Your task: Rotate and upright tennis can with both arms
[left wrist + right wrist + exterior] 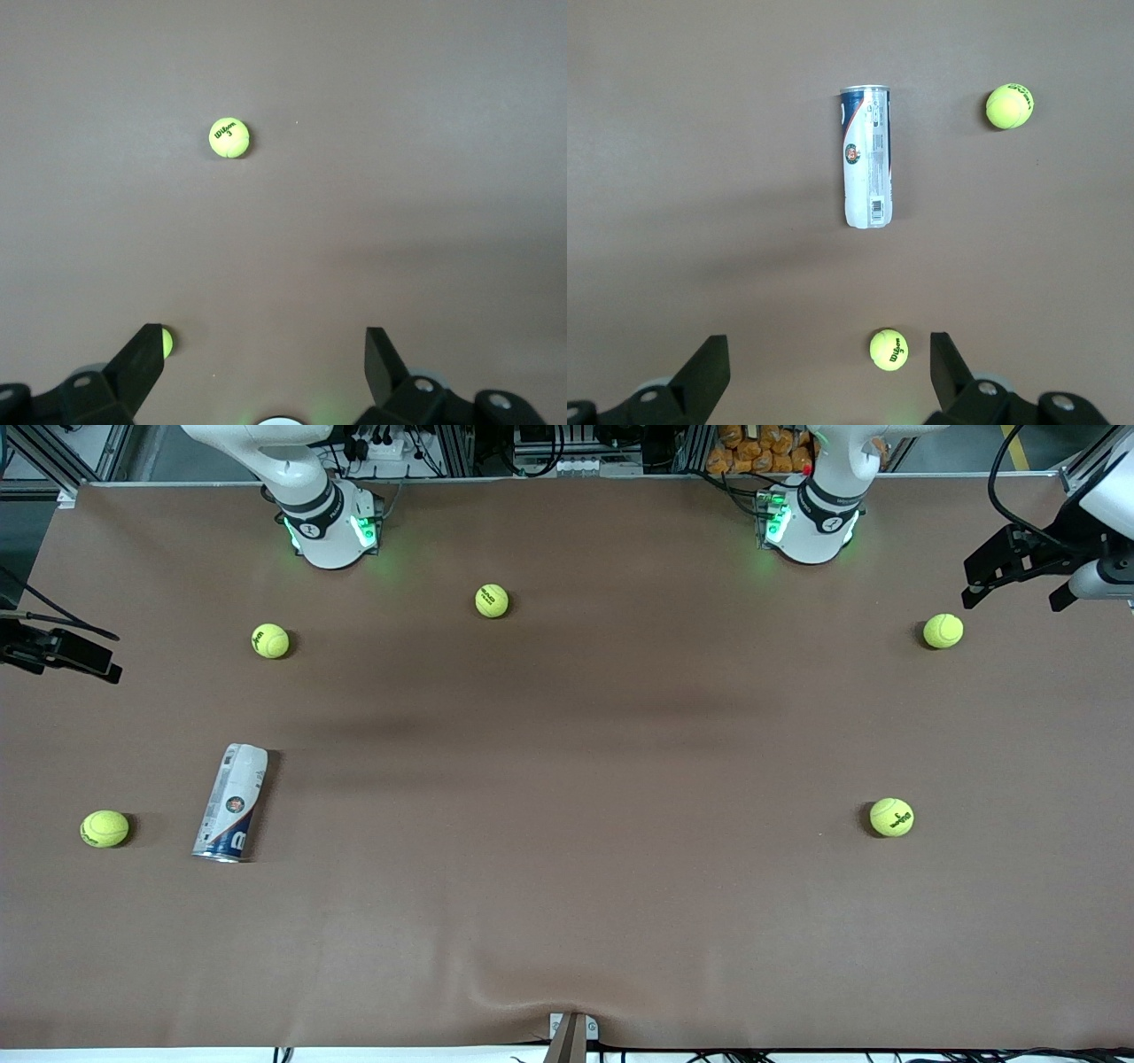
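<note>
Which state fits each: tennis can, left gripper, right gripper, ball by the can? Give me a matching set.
Things:
1. tennis can
2. left gripper
3. right gripper
4. tennis ball nearest the table's right-arm end

States:
A. open, high over the tennis can
B. lying on its side on the table
C. open, over bare cloth with one ball ahead
D. resting beside the can, apart from it

Pairs: 1-B, 2-C, 3-A, 4-D

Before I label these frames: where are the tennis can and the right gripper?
tennis can [231, 802], front view, middle of its white label.
right gripper [828, 363], right wrist view, midway between its open fingertips.
</note>
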`<state>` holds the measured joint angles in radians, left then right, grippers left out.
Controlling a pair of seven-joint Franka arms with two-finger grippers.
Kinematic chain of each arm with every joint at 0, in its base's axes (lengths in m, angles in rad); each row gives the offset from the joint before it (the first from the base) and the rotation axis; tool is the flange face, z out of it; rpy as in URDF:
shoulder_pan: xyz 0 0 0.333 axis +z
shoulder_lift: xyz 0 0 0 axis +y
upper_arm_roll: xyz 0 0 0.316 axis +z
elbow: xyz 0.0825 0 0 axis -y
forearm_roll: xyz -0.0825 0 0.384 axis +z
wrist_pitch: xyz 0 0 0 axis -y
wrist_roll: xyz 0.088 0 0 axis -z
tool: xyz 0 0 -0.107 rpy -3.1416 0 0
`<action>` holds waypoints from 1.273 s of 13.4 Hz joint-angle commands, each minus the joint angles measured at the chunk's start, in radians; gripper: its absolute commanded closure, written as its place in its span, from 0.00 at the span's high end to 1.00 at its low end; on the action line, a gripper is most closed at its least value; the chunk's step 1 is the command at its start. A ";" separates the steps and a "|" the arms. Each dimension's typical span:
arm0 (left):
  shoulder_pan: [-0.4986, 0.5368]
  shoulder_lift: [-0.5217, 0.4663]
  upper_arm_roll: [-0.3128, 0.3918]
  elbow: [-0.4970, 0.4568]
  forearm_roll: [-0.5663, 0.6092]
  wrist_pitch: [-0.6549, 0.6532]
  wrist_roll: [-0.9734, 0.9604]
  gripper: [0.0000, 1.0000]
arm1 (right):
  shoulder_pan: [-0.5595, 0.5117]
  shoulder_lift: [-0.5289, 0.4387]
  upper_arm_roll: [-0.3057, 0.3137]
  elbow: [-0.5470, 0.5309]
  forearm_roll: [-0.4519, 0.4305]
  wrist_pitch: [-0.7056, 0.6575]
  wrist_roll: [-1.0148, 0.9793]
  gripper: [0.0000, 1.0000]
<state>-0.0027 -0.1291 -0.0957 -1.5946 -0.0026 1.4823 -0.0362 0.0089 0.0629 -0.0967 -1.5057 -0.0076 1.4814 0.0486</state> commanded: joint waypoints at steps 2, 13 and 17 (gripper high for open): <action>0.004 0.006 -0.004 0.004 -0.005 -0.019 0.018 1.00 | -0.004 -0.015 0.011 -0.015 -0.018 -0.003 0.011 1.00; 0.013 0.043 0.008 -0.010 -0.010 -0.019 0.013 1.00 | 0.006 -0.012 0.011 -0.016 -0.018 -0.003 0.011 1.00; 0.012 0.042 0.008 -0.011 0.000 -0.017 0.013 1.00 | 0.006 -0.011 0.011 -0.016 -0.020 -0.001 0.013 1.00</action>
<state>0.0024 -0.0816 -0.0847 -1.6067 -0.0026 1.4782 -0.0360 0.0113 0.0630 -0.0893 -1.5124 -0.0077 1.4814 0.0486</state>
